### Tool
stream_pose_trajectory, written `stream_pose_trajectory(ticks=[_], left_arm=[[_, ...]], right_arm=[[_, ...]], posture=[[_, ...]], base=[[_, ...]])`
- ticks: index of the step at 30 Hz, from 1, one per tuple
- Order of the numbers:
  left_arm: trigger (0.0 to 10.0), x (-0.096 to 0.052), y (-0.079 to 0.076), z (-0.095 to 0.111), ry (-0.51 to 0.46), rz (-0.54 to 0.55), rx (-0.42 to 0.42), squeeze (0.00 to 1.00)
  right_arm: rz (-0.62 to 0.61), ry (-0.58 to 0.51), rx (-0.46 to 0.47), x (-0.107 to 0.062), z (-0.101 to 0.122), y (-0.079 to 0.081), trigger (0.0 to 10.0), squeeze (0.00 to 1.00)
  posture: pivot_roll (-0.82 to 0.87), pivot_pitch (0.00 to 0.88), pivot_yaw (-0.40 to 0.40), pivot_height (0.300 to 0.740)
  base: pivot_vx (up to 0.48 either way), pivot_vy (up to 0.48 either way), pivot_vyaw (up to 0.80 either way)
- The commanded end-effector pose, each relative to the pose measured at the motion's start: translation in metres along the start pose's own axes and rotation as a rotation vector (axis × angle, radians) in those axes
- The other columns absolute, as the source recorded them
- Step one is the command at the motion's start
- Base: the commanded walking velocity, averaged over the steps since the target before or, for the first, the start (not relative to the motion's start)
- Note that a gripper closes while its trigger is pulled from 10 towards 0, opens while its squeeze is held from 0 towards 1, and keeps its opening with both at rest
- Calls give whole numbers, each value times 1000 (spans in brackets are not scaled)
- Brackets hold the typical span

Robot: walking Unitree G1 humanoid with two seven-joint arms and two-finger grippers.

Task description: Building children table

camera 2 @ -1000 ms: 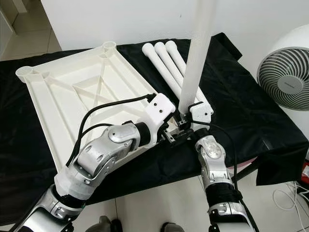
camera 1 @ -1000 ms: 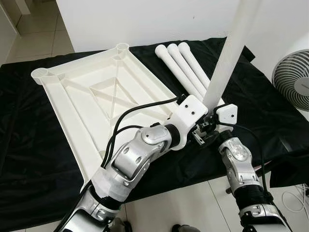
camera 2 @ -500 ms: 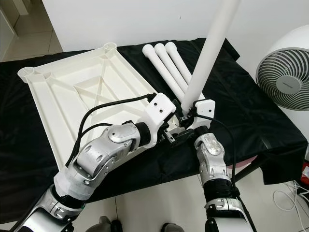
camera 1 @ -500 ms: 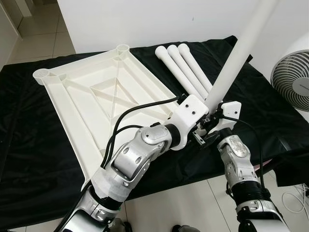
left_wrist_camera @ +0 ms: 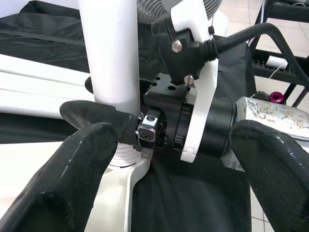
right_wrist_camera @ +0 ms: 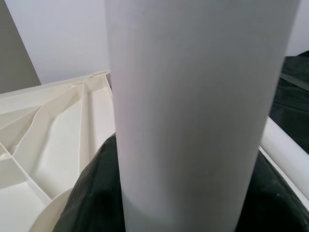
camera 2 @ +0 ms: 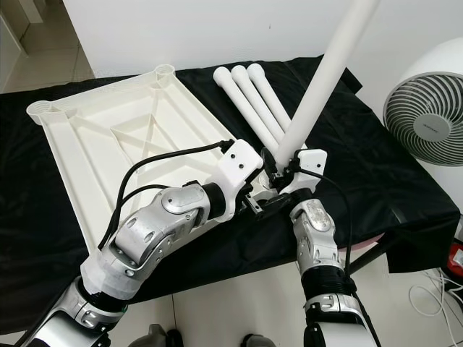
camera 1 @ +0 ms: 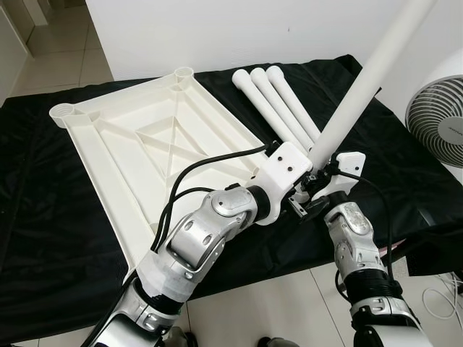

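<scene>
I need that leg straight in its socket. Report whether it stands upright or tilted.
Tilted. The table leg leans up toward the robot's right from its base, which the right gripper clamps.

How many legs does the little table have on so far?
None looks fixed yet. The tabletop lies upside down on the black cloth. The right gripper holds one leg, tilted, at the near corner socket, with the left gripper beside it. Three legs wait on the cloth.

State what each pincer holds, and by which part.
The right pincer grips the white table leg near its lower end, at the tabletop corner. The left pincer is open, holding nothing.
</scene>
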State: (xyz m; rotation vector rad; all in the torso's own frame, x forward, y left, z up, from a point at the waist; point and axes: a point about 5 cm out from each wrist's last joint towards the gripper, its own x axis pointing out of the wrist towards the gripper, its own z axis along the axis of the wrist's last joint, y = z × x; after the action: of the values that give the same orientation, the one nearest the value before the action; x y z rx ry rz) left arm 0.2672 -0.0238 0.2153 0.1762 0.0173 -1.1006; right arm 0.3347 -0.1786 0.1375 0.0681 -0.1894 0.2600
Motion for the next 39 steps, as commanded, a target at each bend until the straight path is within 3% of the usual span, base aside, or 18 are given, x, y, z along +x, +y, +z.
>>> stream_pose_trajectory(ticks=[1, 7, 17, 21, 27, 39], left_arm=[[10000, -1, -1, -2, 10, 0, -6, 0], [10000, -2, -1, -2, 12, 4, -6, 0], [10000, -3, -1, -2, 13, 6, -10, 0], [10000, -4, -1, -2, 13, 4, -9, 0], [10000, -4, -1, -2, 15, 2, -11, 0], [10000, -5, -1, -3, 20, 4, -14, 0]], right_arm=[[-61, 247, -2, -29, -49, -7, 10000, 0], [38, 237, -87, -34, -49, 6, 10000, 0], [53, 240, -86, -40, -52, 9, 10000, 0], [106, 207, -150, -48, -53, 15, 10000, 0], [118, 135, -136, -57, -52, 18, 10000, 0], [45, 166, -90, -63, -60, 10, 10000, 0]], posture=[[-102, 127, 64, 740], [-102, 127, 64, 740], [-96, 134, 67, 740], [-97, 136, 69, 740], [-94, 140, 70, 740], [-92, 141, 71, 740]], base=[[0, 0, 0], [0, 0, 0], [0, 0, 0], [0, 0, 0], [0, 0, 0], [0, 0, 0]])
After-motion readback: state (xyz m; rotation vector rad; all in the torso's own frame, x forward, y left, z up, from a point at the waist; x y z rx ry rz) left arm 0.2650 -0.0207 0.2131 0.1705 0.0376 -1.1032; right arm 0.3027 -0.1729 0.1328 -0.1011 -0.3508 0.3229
